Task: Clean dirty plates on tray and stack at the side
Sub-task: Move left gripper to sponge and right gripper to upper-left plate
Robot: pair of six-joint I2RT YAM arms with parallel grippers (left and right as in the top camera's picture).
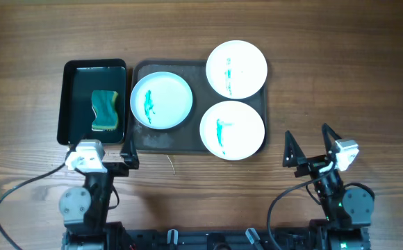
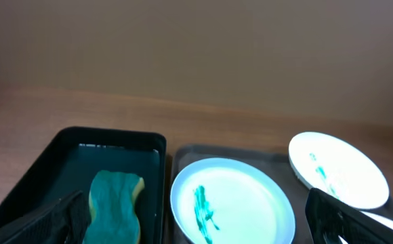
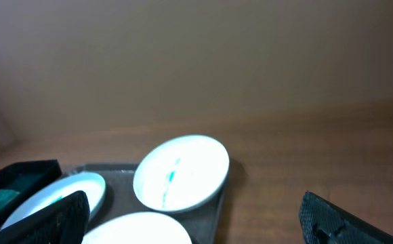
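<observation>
Three white plates with teal smears sit on a dark tray: one at the left, one at the back right, one at the front right. A teal and yellow sponge lies in a black bin left of the tray. My left gripper is open and empty, just in front of the bin and tray. My right gripper is open and empty, to the right of the tray. The left wrist view shows the sponge and the left plate. The right wrist view shows the back right plate.
The wooden table extends on all sides of the tray and bin. The back right plate overhangs the tray's far edge. Cables run from both arm bases at the front edge.
</observation>
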